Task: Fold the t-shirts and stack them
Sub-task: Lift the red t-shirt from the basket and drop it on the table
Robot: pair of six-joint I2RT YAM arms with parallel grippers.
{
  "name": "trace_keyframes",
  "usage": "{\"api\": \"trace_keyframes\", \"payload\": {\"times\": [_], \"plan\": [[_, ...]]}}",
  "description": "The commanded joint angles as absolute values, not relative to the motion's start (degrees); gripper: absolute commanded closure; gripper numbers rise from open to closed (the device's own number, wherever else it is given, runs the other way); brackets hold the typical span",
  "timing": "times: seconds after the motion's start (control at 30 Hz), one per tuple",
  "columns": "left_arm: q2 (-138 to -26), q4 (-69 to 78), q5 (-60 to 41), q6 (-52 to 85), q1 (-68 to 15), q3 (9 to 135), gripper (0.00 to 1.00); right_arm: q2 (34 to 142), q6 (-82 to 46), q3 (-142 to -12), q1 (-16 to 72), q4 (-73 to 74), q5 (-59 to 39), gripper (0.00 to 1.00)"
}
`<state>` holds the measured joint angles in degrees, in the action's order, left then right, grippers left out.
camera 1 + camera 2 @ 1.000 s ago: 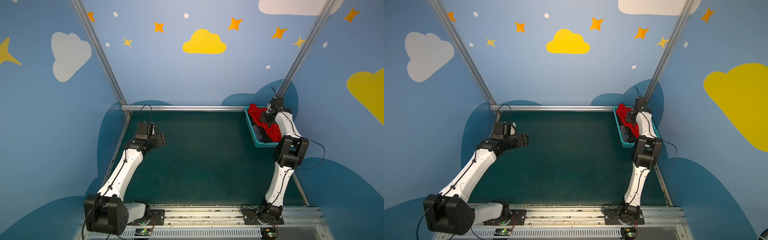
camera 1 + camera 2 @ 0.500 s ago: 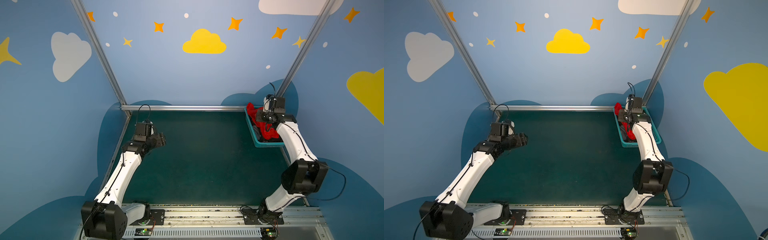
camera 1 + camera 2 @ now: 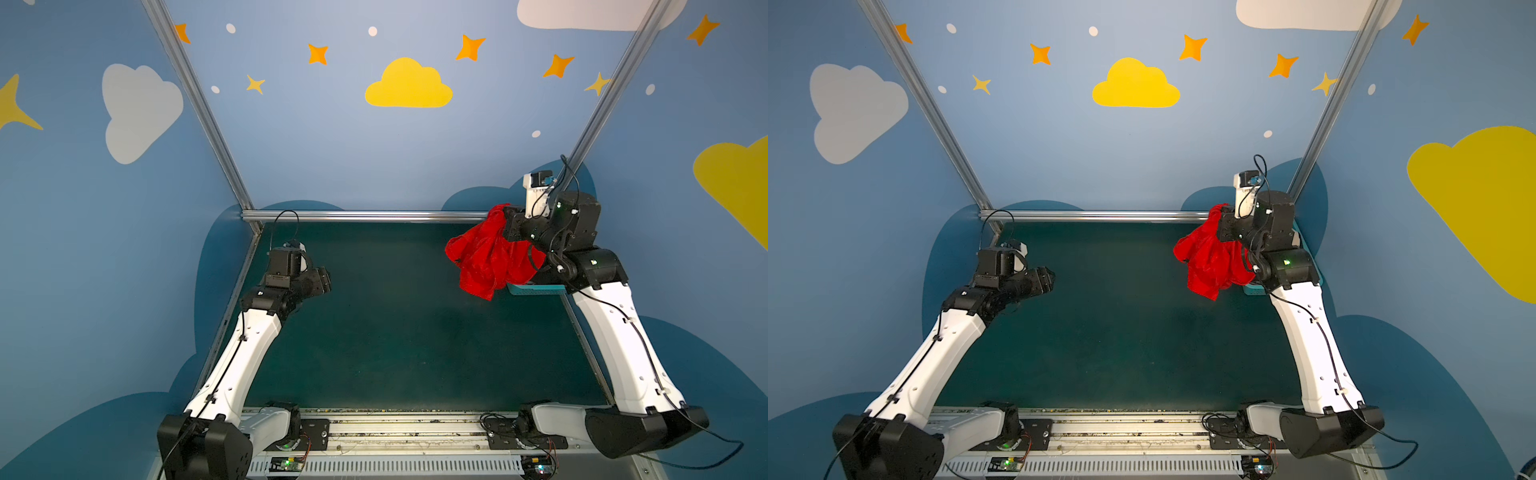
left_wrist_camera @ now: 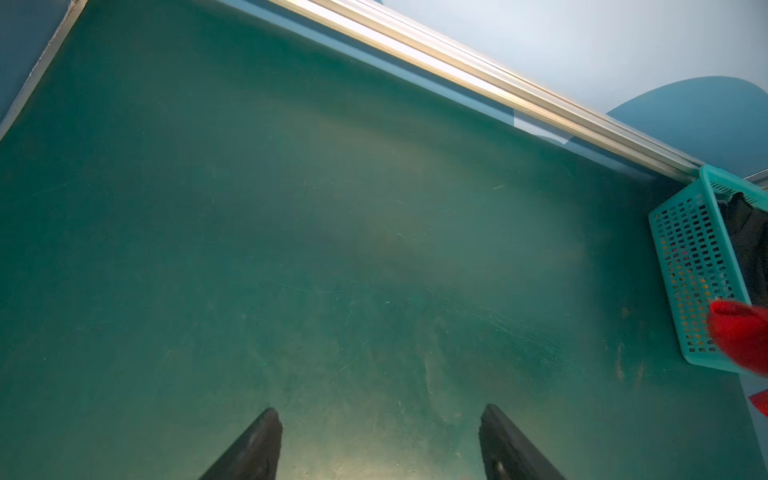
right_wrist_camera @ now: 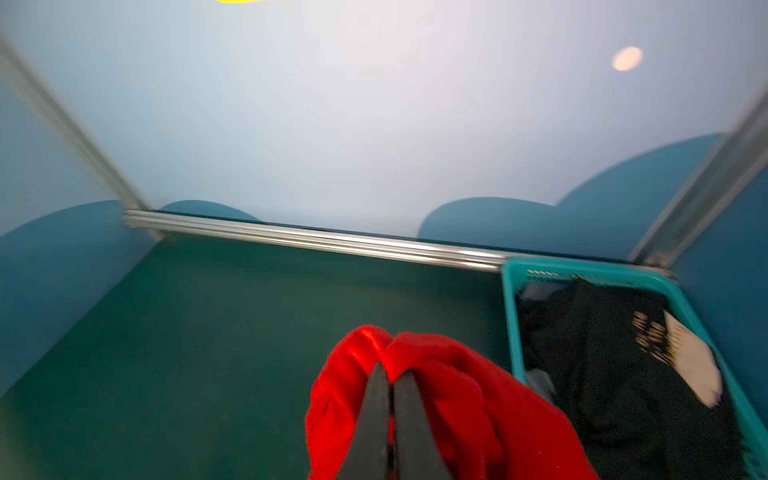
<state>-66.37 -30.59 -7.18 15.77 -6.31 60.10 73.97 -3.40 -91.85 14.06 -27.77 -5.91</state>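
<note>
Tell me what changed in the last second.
The right gripper, shut on the bright red cloth t-shirt, lifted it from the teal plastic lattice basket toward the green table middle. The left gripper stayed open and hovering; the black cloth t-shirts stayed in the basket.

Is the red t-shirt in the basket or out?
Out: the red t-shirt hangs bunched from the shut right gripper, in the air beside the teal basket.

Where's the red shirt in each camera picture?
In a top view: red shirt hangs far right, by the basket.
In a top view: red shirt likewise.
Left wrist: overlapping the basket's corner.
Right wrist: pinched in the right tool, beside the basket.
Shared landmark: the basket.
</note>
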Motion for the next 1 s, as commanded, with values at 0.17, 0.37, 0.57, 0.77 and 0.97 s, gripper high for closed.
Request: {"api": "trace_keyframes", "payload": {"times": [0.17, 0.37, 0.57, 0.77, 0.97], "plan": [[-65.59, -26.03, -11.73, 21.39, -6.46, 66.44, 0.28, 72.04, -1.64, -93.73, 20.43, -28.59, -11.61, 1.0], [-67.1, -22.66, -10.14, 21.28, -6.44, 67.45, 0.32, 69.98, 1.46, -91.73, 24.9, -30.46, -0.43, 1.0], [-69.37, -22.31, -8.12, 18.59, -6.47, 63.64, 0.33, 72.14, 1.41, -91.69, 32.03, -34.01, -1.75, 1.0], [-68.62, -22.78, -6.44, 17.12, -6.5, 63.56, 0.33, 80.34, -1.52, -89.84, 41.29, -34.14, -6.57, 1.0], [-67.43, -22.31, -4.93, 16.39, -6.5, 62.69, 0.33, 96.5, -8.43, -89.69, 46.91, -29.17, -22.96, 0.76]]}}
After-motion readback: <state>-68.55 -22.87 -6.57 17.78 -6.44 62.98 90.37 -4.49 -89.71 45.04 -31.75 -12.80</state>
